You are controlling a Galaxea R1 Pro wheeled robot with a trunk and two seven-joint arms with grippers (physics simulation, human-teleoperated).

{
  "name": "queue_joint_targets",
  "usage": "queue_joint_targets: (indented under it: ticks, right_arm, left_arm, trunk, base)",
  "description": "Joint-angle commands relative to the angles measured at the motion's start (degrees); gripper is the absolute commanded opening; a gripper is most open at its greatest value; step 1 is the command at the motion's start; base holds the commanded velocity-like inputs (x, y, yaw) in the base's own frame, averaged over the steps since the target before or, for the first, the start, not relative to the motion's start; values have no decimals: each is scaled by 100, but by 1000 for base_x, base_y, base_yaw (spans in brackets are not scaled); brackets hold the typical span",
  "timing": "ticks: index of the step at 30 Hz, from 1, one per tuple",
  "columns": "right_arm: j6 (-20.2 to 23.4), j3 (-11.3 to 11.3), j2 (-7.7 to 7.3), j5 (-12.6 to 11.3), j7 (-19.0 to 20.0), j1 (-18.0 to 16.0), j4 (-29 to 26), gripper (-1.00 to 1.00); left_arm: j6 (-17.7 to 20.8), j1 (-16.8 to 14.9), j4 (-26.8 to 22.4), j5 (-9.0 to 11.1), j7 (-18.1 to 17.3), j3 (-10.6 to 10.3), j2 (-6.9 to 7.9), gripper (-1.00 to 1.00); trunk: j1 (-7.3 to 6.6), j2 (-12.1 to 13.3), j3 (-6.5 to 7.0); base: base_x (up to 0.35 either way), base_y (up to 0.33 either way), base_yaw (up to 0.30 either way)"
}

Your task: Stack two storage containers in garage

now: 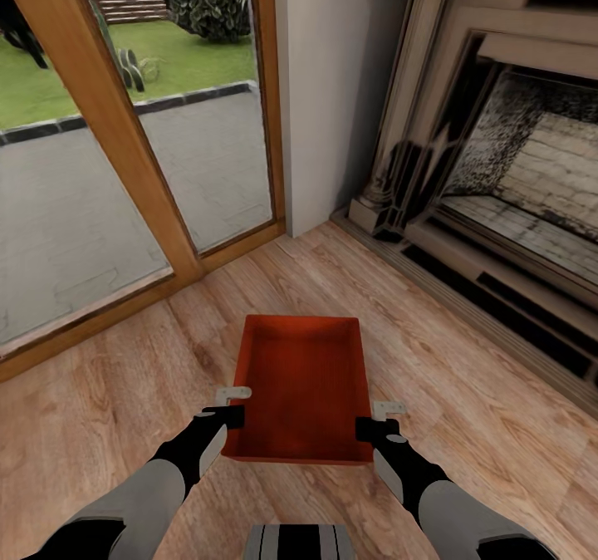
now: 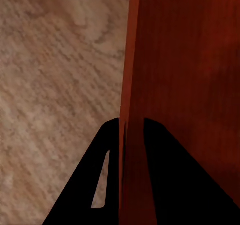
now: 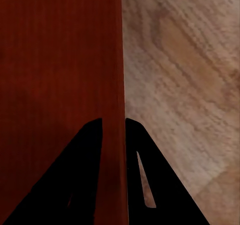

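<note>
- Red-orange, thin-walled and rectangular, one open-top storage container (image 1: 303, 385) is in view, its inside plain and smooth; it sits low over the light wood plank floor (image 1: 124, 394), between the two arms.
- Left gripper (image 1: 226, 415) pinches the container's left wall; the left wrist view shows one dark finger (image 2: 165, 180) on each side of that wall (image 2: 131, 85).
- Right gripper (image 1: 375, 425) clamps the right wall likewise; its black fingers (image 3: 80, 175) straddle the thin edge (image 3: 122, 60).
- Living room setting: grained planks; a carved fireplace (image 1: 498, 169) with a sooty brick interior at right; a wood-framed glass door (image 1: 124, 153) at left, paving and lawn beyond; a plain grey-white wall (image 1: 332, 70) between them.
</note>
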Motion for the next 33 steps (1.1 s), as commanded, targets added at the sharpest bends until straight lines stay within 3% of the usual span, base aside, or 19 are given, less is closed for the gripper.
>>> queue_joint_targets:
  ticks: [1, 11, 33]
  right_arm:
    - [-6, -27, -12, -27, -59, -3, 3, -100]
    - [-14, -22, -9, -20, -60, -3, 4, -100]
    - [-7, -19, -4, -11, -60, -3, 4, -100]
  left_arm:
    - [46, 1, -15, -113, 59, 29, 6, -100]
    - [46, 1, -11, -113, 63, 29, 6, -100]
    - [54, 1, -15, -114, 45, 29, 6, -100]
  trunk:
    - [-1, -1, -3]
    - [-1, -1, -3]
    - [-484, 881, 391]
  base:
    - [0, 0, 0]
    - [0, 0, 0]
    - [0, 0, 0]
